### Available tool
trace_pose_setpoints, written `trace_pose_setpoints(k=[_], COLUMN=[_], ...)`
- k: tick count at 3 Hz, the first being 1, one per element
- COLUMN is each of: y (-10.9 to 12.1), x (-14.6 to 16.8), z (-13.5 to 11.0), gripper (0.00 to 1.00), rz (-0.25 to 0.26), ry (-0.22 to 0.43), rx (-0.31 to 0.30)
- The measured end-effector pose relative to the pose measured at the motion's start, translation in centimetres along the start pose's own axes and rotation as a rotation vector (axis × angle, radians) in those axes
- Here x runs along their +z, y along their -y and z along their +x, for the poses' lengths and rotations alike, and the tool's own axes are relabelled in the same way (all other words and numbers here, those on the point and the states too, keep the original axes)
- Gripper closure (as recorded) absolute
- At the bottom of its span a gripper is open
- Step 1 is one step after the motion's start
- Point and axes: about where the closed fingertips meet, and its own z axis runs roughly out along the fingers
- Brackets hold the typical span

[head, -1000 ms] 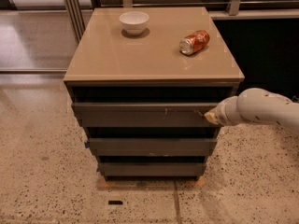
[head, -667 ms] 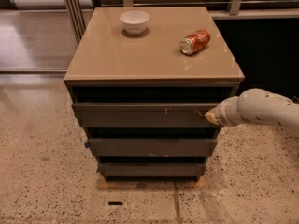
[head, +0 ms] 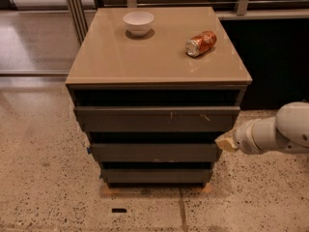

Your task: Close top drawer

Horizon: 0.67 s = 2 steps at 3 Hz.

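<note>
The top drawer (head: 154, 119) is the widest dark grey-brown front under the tan cabinet top (head: 149, 57). It has small pale scuffs right of centre and sits nearly flush with the cabinet front, with a dark gap above it. My gripper (head: 223, 142) is at the end of the white arm (head: 275, 133) coming in from the right. Its pale tip is just below the drawer's right end, beside the second drawer front (head: 154, 152), apart from the top drawer.
A white bowl (head: 138, 22) and a tipped orange can (head: 201, 43) lie on the cabinet top. A third, narrower drawer front (head: 154, 175) is at the bottom. Speckled floor surrounds the cabinet; a dark panel and railing stand behind right.
My gripper has pulled back from the top drawer's right end, moving down and to the right. The drawer front has not visibly moved.
</note>
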Motion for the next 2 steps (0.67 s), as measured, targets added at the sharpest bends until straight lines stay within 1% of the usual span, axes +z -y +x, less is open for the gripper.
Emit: trace_pose_setpoints(k=[1,2], y=[-1.51,-1.56], x=[-1.21,-1.10], z=[2.25,2.12], gripper=[0.82,0.59], rz=[-0.060,-0.061], ry=[-0.031,-0.032], rx=[0.034,0.030])
